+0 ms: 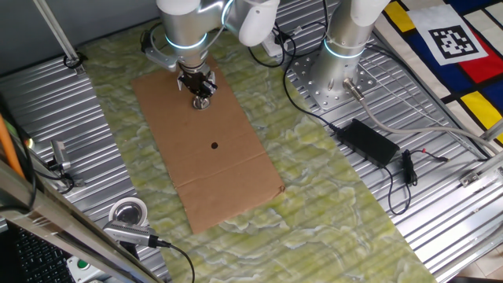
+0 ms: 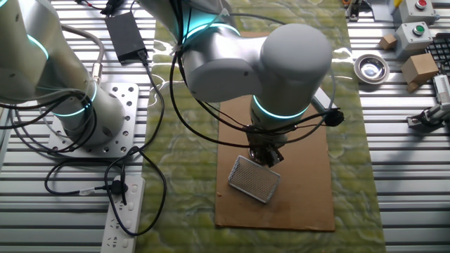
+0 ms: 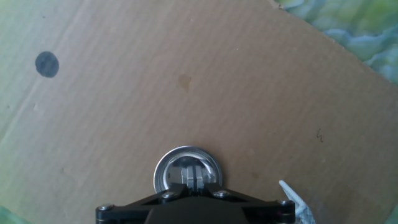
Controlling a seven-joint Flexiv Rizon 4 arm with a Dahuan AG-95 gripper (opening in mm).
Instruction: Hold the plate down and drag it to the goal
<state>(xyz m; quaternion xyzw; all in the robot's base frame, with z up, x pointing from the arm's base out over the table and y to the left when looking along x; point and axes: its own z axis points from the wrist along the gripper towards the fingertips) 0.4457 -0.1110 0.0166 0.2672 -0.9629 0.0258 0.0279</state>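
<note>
The small round shiny silver metal plate (image 3: 186,172) had a raised bright rim and a darker centre that mirrored the tool above it. It lay flat on the brown corrugated cardboard sheet (image 1: 228,149), near the end of the sheet closest to the robot base, well apart from the flat black dot (image 1: 214,145) marked further along the sheet. The black two-finger gripper (image 1: 202,98) stood upright directly over the plate, its tip down on the plate's middle. The fingers seemed to be together, but whether they were fully closed I cannot tell, and they did not grasp anything.

In the hand view the near edge of the plate was hidden under the gripper body. In the other fixed view the grey arm (image 2: 281,63) covered most of the plate. In one fixed view the plate was only a small glint.
</note>
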